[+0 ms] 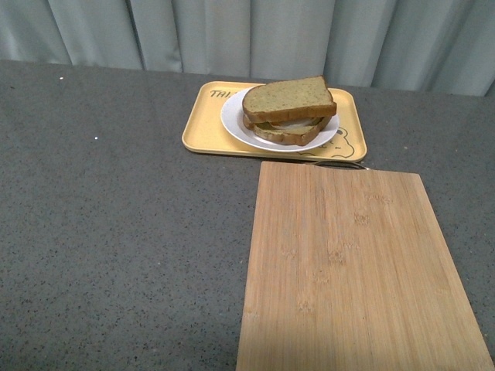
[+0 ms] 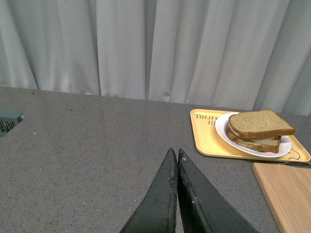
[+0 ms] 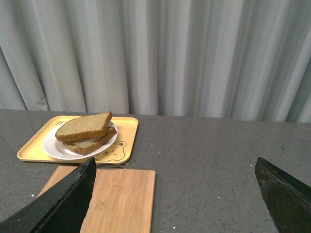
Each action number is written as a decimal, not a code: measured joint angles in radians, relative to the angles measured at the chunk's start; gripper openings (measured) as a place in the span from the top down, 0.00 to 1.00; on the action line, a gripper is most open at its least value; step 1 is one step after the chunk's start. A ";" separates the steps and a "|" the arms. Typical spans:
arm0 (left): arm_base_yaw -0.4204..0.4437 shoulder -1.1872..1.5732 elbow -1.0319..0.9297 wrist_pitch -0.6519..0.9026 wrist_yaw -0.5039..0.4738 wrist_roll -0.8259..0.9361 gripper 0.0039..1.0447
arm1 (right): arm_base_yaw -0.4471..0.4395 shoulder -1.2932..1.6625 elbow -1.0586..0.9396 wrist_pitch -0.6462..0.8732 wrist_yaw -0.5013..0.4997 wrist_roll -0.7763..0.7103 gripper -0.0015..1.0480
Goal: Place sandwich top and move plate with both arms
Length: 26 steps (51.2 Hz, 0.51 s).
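The sandwich top (image 1: 288, 97), a brown seeded slice, lies on the stacked sandwich on the white plate (image 1: 237, 124), which rests on the yellow tray (image 1: 203, 127). It also shows in the left wrist view (image 2: 260, 123) and the right wrist view (image 3: 83, 125), with the plate (image 2: 222, 129) (image 3: 50, 145) under it. My left gripper (image 2: 174, 154) is shut and empty over bare table, well short of the tray. My right gripper (image 3: 175, 167) is wide open and empty, well back from the tray. Neither arm shows in the front view.
A wooden cutting board (image 1: 356, 270) lies in front of the tray, toward the right. A grey curtain (image 1: 247, 31) hangs behind the dark speckled table (image 1: 108, 232). A grey vent-like object (image 2: 8, 120) sits at the table's far left edge.
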 joint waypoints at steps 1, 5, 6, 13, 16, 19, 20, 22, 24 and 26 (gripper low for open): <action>0.000 -0.006 0.000 -0.006 0.000 0.000 0.97 | 0.000 0.000 0.000 0.000 0.000 0.000 0.09; 0.000 -0.029 0.000 -0.029 0.000 0.000 0.97 | 0.000 0.000 0.000 0.000 0.000 0.000 0.09; 0.000 -0.032 0.000 -0.032 0.000 0.000 0.97 | 0.000 0.000 0.000 0.000 0.000 0.000 0.09; 0.000 -0.111 0.000 -0.129 -0.001 0.000 0.97 | 0.000 0.000 0.000 0.000 0.000 0.000 0.09; 0.000 -0.188 0.000 -0.218 0.000 0.000 0.97 | 0.000 0.000 0.000 0.000 0.000 0.000 0.09; 0.000 -0.222 0.000 -0.228 0.000 0.000 0.97 | 0.000 0.000 0.000 0.000 0.000 0.000 0.09; 0.000 -0.223 0.000 -0.229 0.000 0.000 0.97 | 0.000 0.000 0.000 0.000 0.000 0.000 0.09; 0.000 -0.223 0.000 -0.230 0.000 0.000 0.97 | 0.000 0.000 0.000 0.000 0.000 0.000 0.09; 0.000 -0.223 0.000 -0.231 0.000 0.000 0.97 | 0.000 0.000 0.000 0.000 0.000 0.000 0.09; 0.000 -0.223 0.000 -0.230 0.000 0.000 0.95 | 0.000 0.000 0.000 0.000 0.000 0.000 0.09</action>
